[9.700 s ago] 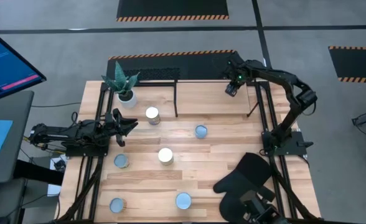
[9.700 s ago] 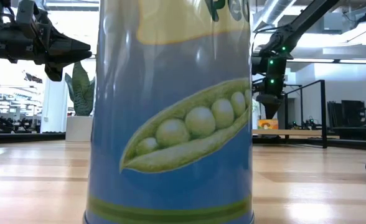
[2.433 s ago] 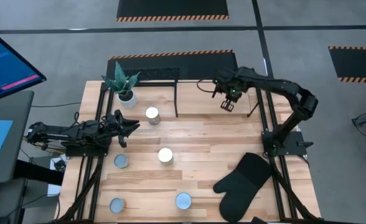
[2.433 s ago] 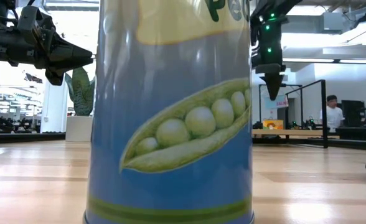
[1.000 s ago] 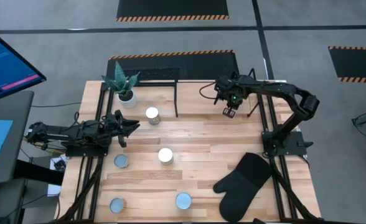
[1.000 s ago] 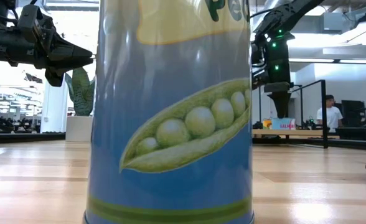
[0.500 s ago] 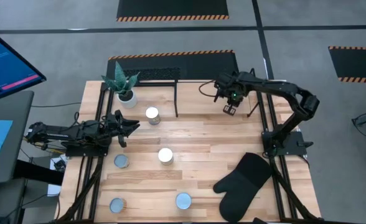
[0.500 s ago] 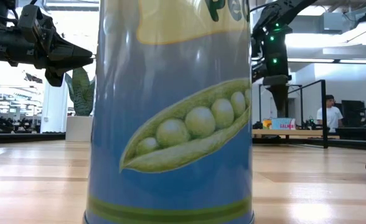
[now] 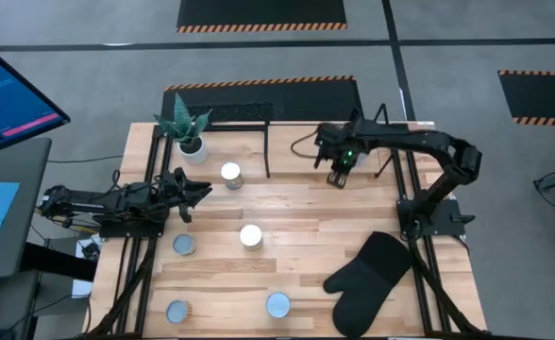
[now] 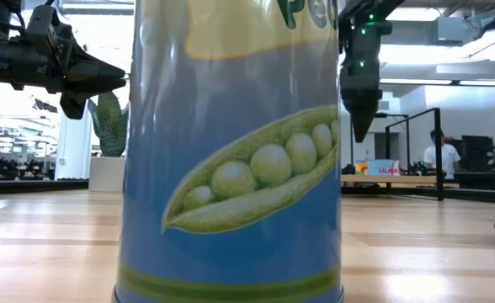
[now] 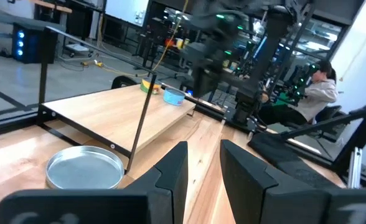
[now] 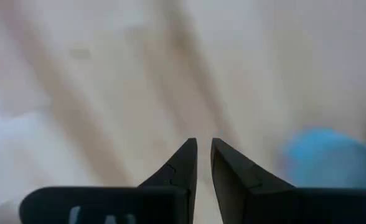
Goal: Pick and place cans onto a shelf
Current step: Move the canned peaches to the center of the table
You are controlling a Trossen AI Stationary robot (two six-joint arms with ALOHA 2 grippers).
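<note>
**Two empty pincers above a can-strewn surface**

At the far left of the high view a blue monitor (image 9: 13,85) stands over grey floor. The light wood surface (image 9: 306,222) fills the centre of the frame, and black mats with striped edges (image 9: 263,14) lie on the floor beyond it.

The left pincer (image 9: 197,192) hovers at the surface's left edge. Its fingers (image 11: 173,171) stand a narrow gap apart and hold nothing. Up and to its right are a potted plant (image 9: 191,142) and a silver-topped can (image 9: 230,173), which sits near the fingertips. A white-topped can (image 9: 250,235) stands mid-surface. Blue-topped cans stand at lower left (image 9: 183,245), at bottom left (image 9: 176,311) and at bottom centre (image 9: 277,304). The last of these, with a pea label (image 10: 231,168), fills the low view.

The shelf (image 9: 268,142), a wooden board on black bars, runs along the top edge of the surface. The right pincer (image 9: 335,178) hangs at its front, right of centre. Its fingers (image 12: 183,165) are close together and empty. A blurred blue round shape (image 12: 320,155) shows near its tips. In the low view a can (image 10: 382,167) rests on the shelf at right, below this pincer.

A black oven mitt (image 9: 367,274) lies at lower right. A person (image 10: 437,151) sits in the room behind.
</note>
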